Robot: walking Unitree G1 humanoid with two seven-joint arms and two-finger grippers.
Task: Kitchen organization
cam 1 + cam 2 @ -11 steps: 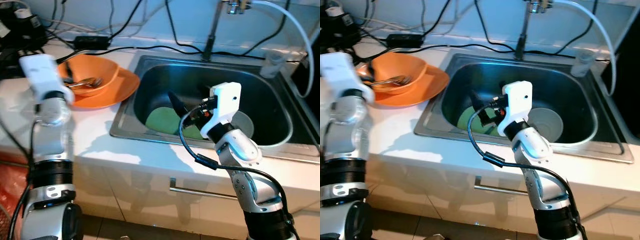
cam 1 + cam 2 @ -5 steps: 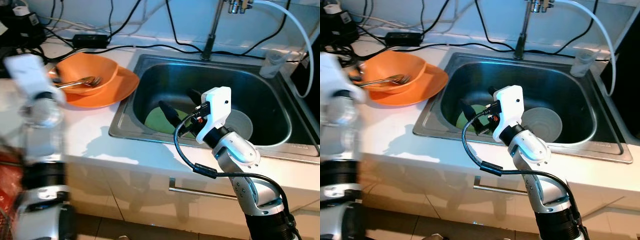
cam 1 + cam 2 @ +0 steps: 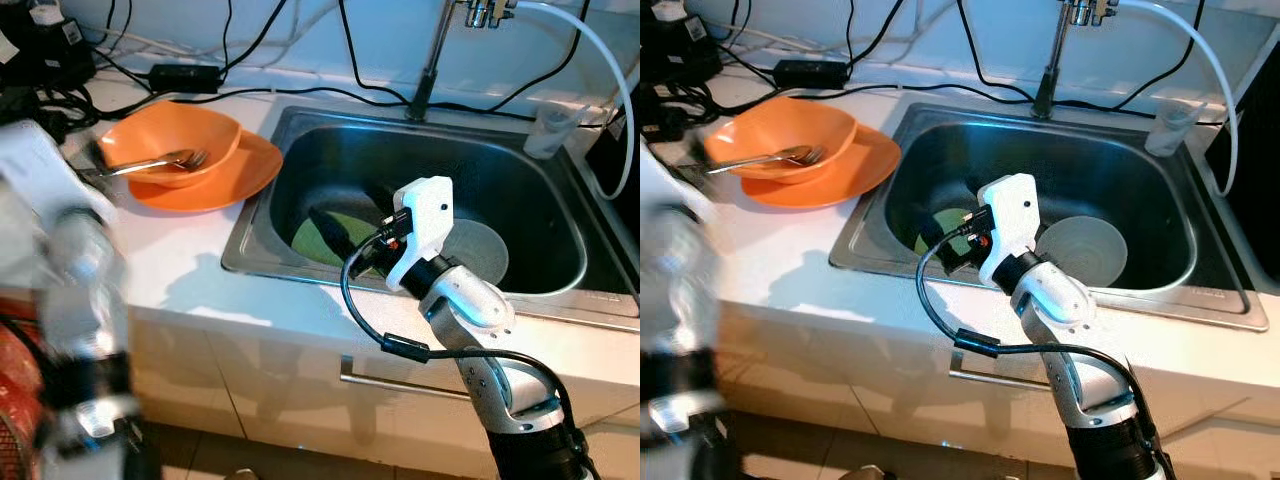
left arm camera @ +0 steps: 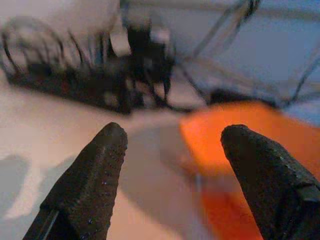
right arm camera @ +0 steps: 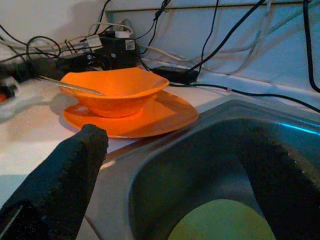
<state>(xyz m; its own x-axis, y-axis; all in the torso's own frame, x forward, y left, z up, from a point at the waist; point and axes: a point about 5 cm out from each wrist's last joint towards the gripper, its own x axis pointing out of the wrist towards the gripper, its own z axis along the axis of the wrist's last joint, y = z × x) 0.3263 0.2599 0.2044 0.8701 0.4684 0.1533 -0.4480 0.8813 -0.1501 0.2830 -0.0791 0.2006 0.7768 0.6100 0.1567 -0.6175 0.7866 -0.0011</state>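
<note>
Green plate [image 3: 335, 235]: one, lying flat at the bottom of the sink [image 3: 300, 125], on its left side.
Right gripper [image 3: 345, 225]: over the sink, well above the green plate. Its two fingers [image 5: 60, 187] are spread wide and hold nothing.
Grey plate [image 3: 475, 250]: one, in the sink, to the right of the green plate.
Left gripper [image 4: 170, 165]: over the counter [image 3: 190, 260] near the orange dishes. Its fingers are wide apart and empty. The arm looks blurry.
Orange bowl [image 3: 175, 135]: one, sitting on one orange plate [image 3: 235, 175], left of the sink.
Spoon and fork [image 3: 160, 162]: one of each, I think, resting in the bowl.
Cables [image 3: 300, 95]: many, at the back by the tap [image 3: 430, 60].
Risk: the green plate lies flat, so the fingers could slip off its edge. The left arm could bump the bowl and tip the spoon out.
</note>
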